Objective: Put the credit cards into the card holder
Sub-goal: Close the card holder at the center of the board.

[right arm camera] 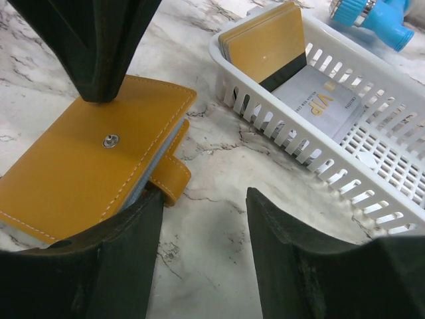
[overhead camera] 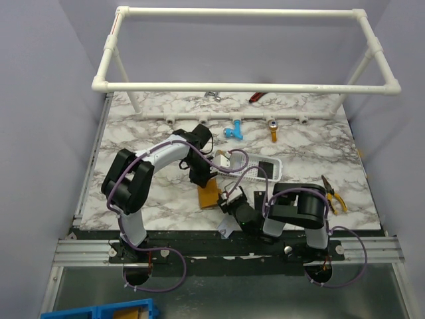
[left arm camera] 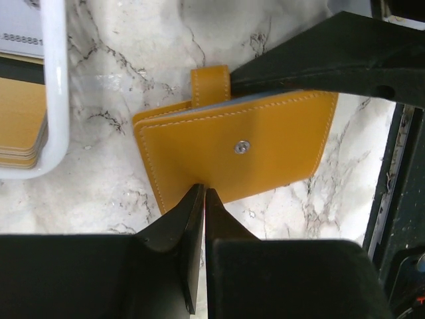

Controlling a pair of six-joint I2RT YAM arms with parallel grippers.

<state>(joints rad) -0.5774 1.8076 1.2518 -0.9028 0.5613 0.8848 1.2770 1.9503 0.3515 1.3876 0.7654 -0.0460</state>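
At near centre of white grey-veined marble desk point(overhead camera: 166, 212): orange-brown leather card holder point(overhead camera: 208, 195), strap tab jutting from one edge.
Left pincer point(left arm camera: 202, 193): pressed together, tips on holder's cover edge.
Right pincer point(right arm camera: 204, 199): spread, one finger touching holder beside strap.
White slotted plastic basket point(right arm camera: 319, 166): just beside holder, apart; gold and silvery-white credit cards point(right arm camera: 265, 36) inside.
Open room: bare marble left of holder.
Surroundings: lilac walls point(overhead camera: 40, 100).

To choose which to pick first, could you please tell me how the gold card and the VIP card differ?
The gold card lies on several others; the VIP card looks single. The gold card is gold with a black stripe; the VIP card is silvery-white with print. Both are in the white basket.
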